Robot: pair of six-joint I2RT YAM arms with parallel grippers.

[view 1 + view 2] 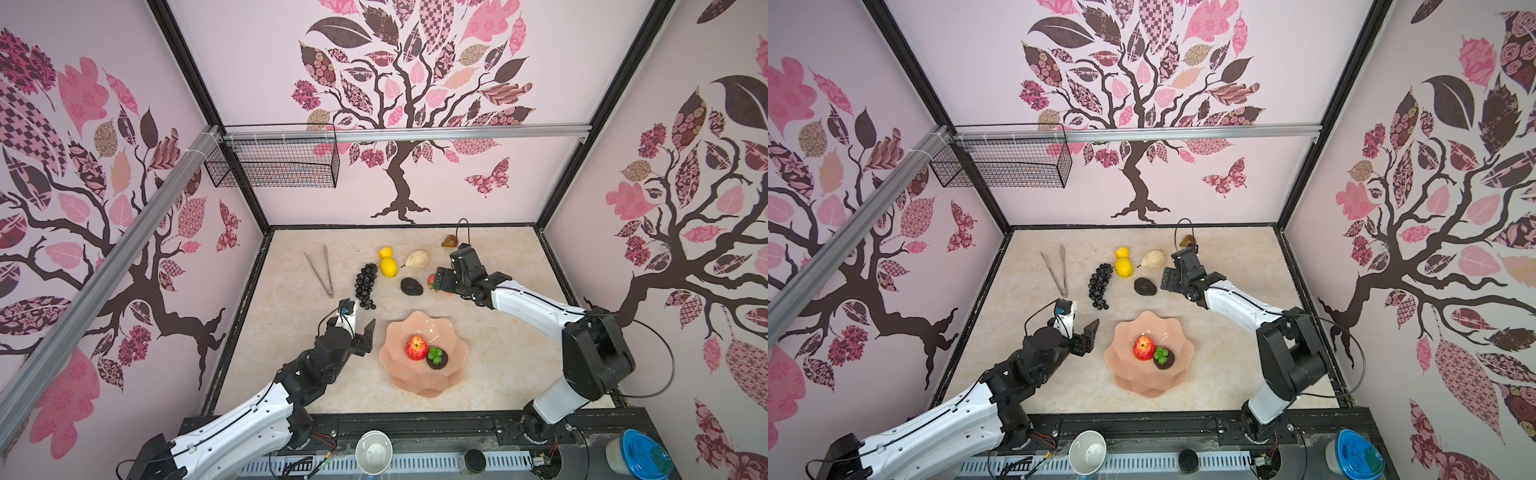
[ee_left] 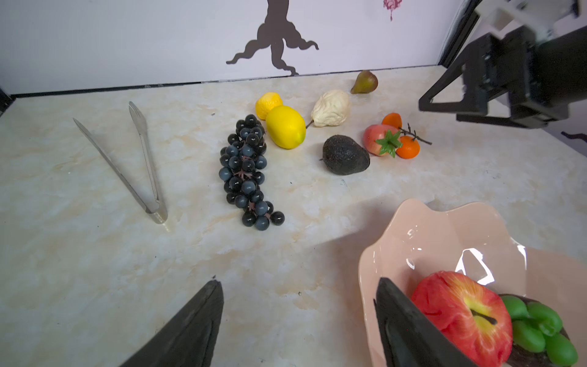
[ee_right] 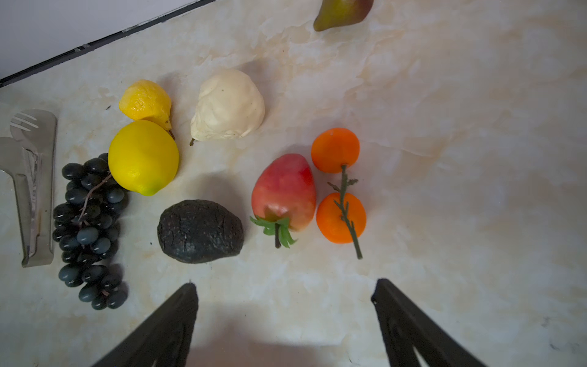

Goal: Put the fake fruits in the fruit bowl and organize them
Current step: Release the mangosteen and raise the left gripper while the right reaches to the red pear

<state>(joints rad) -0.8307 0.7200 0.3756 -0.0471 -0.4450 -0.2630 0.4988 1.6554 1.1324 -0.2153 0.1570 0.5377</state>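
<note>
The peach-pink fruit bowl [image 1: 399, 338] holds a red apple [image 1: 416, 347] and a dark mangosteen [image 1: 436, 358]. My left gripper [image 1: 360, 322] hangs open and empty just left of the bowl's rim [image 2: 374, 254]. Farther back on the table lie a black grape bunch [image 1: 365, 286], a lemon [image 1: 389, 267], a small yellow pear [image 1: 385, 252], a cream pear [image 1: 417, 258], an avocado [image 1: 411, 286] and a brown-green pear [image 1: 449, 240]. My right gripper [image 3: 284, 283] is open above a pink-red fruit [image 3: 284, 197] and two oranges [image 3: 341, 217] on a twig, touching neither.
Metal tongs [image 1: 320, 270] lie left of the grapes. A wire basket [image 1: 274, 162] hangs on the back rail. A white cup [image 1: 374, 452] and a blue-lidded container [image 1: 640, 455] stand on the front ledge.
</note>
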